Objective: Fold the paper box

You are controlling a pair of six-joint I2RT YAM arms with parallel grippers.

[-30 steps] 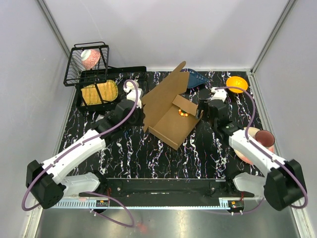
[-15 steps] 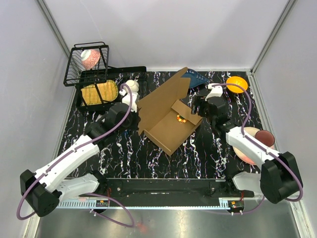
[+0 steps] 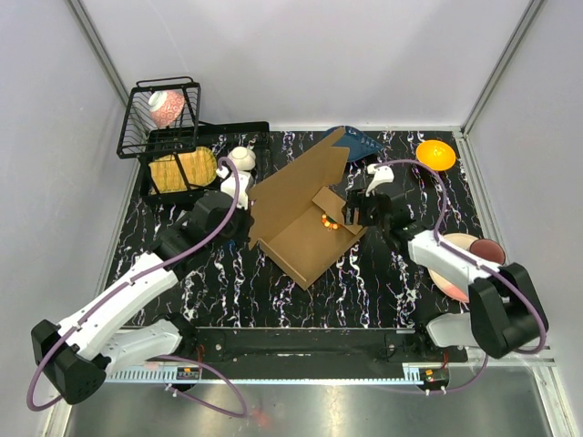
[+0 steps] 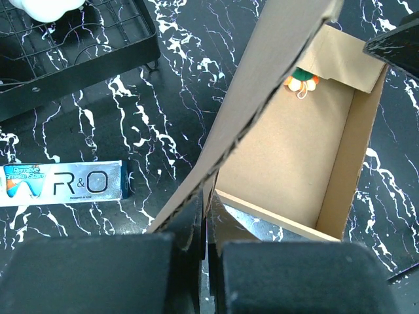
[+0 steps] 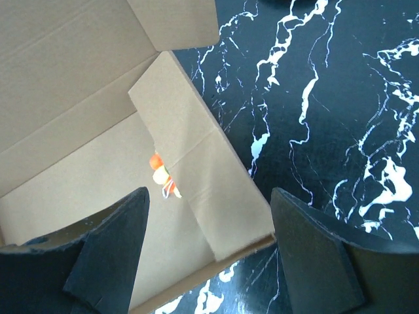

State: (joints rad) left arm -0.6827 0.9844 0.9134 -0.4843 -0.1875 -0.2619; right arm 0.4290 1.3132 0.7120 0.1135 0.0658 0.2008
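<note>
Paper box [image 3: 301, 228] is found at the middle of the table [image 3: 228, 282], between the two arms. It is partly formed: a shallow tray with low walls, and a large lid panel raised at a tilt along its far-left side. A small orange and green object [image 4: 301, 80] is seen inside, at the far end.

The left gripper [image 4: 206, 216] is closed, with the near-left edge of the cardboard pinched in it. The right gripper [image 5: 209, 203] is spread wide astride a loose side flap [image 5: 196, 163] at the right end; contact cannot be told.

The corrugated board is judged light and stiff, likely to slide on the tabletop, to bend cleanly only at its creases and to be crushed by a hard pinch. Holds are best taken at flap edges near a crease.

On a blue and silver packet [image 4: 62, 184] left of the box, "R&O" is read, with smaller words that appear to be "Remove Stains".
</note>
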